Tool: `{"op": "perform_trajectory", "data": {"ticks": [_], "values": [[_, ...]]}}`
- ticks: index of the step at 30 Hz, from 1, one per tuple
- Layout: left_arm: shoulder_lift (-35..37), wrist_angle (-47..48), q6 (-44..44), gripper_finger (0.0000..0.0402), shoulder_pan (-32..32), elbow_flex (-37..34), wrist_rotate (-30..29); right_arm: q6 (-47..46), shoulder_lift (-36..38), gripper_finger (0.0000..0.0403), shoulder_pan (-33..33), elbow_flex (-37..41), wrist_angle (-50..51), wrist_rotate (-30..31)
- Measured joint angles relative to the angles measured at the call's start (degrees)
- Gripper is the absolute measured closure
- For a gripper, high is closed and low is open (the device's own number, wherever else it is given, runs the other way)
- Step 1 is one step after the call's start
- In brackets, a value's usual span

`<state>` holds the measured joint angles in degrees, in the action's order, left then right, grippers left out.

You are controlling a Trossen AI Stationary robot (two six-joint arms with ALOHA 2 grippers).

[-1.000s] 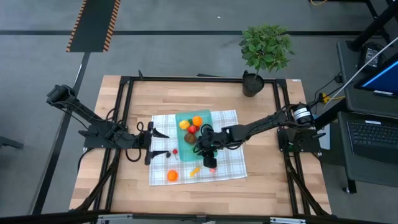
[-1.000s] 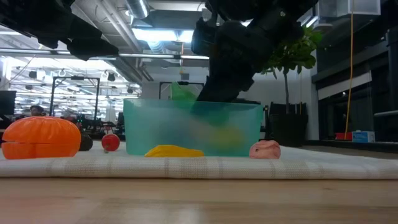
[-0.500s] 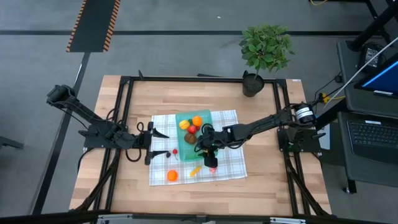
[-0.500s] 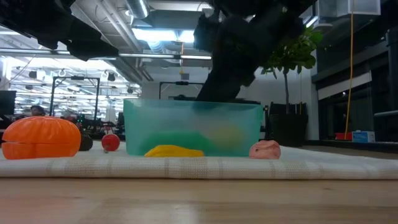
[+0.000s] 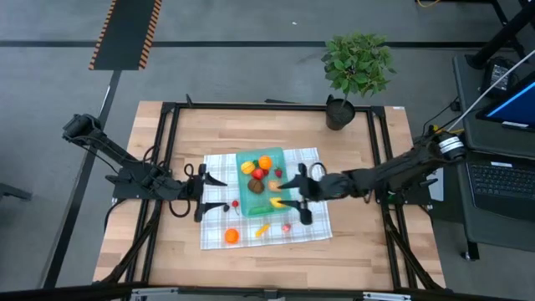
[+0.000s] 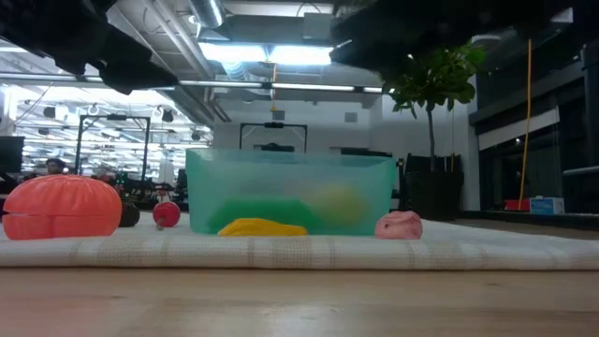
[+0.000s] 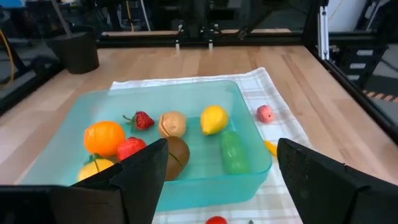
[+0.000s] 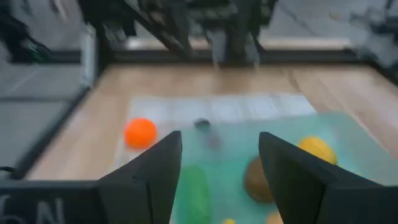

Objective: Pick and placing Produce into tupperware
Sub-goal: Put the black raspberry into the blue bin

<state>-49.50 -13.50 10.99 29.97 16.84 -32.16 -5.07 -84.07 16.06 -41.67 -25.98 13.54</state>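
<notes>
Tupperware (image 5: pixel 261 181): teal, translucent, shallow; sits on the checked cloth (image 5: pixel 309 219) toward that cloth's far edge, on the wooden counter (image 5: pixel 368 251).

Contents of the tupperware (left wrist view): orange (image 7: pixel 104 137), strawberry (image 7: pixel 142 120), tan piece (image 7: pixel 172 123), lemon (image 7: pixel 214 119), green piece (image 7: pixel 233 151), brown piece (image 7: pixel 176 155), red piece (image 7: pixel 130 148).

Produce outside the tupperware, on the cloth: orange pumpkin (image 5: pixel 231 237) near the cloth's front-left corner; yellow piece (image 5: pixel 262 228) in front of the tupperware; pink piece (image 5: pixel 286 227) beside it; small red piece (image 5: pixel 236 203) just left of the tupperware.

Right tool (image 5: pixel 299 195): just right of the tupperware, over the cloth, fingers spread wide, holding nothing.

Left tool (image 5: pixel 211 194): left of the tupperware at the cloth's left edge, fingers spread wide, empty (waiting).

Potted plant (image 5: pixel 358 68): at the counter's far edge, well apart from the tupperware.
</notes>
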Motion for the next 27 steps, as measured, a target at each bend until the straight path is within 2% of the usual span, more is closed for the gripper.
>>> {"op": "perform_trajectory", "data": {"ticks": [4, 8, 17, 27], "values": [[0.0, 2.3, 3.4, 0.0110, 0.0, 0.1, 0.9, -0.2, 1.0, 0.0187, 2.7, 6.5, -10.3, -0.1], [0.0, 7.9, 5.5, 0.0110, 0.0, 0.1, 4.7, 0.8, 0.3, 0.0187, 4.2, 10.4, -17.3, 0.0], [-2.1, 18.6, 15.9, 0.0110, 0.2, 0.0, 6.6, -3.5, -0.3, 0.0187, 4.4, 12.1, -19.7, 0.0], [-11.7, 19.5, 20.0, 0.0110, 0.2, 0.0, 8.1, -3.4, -0.3, 0.0187, 4.4, 12.1, -19.6, 0.0]]}}
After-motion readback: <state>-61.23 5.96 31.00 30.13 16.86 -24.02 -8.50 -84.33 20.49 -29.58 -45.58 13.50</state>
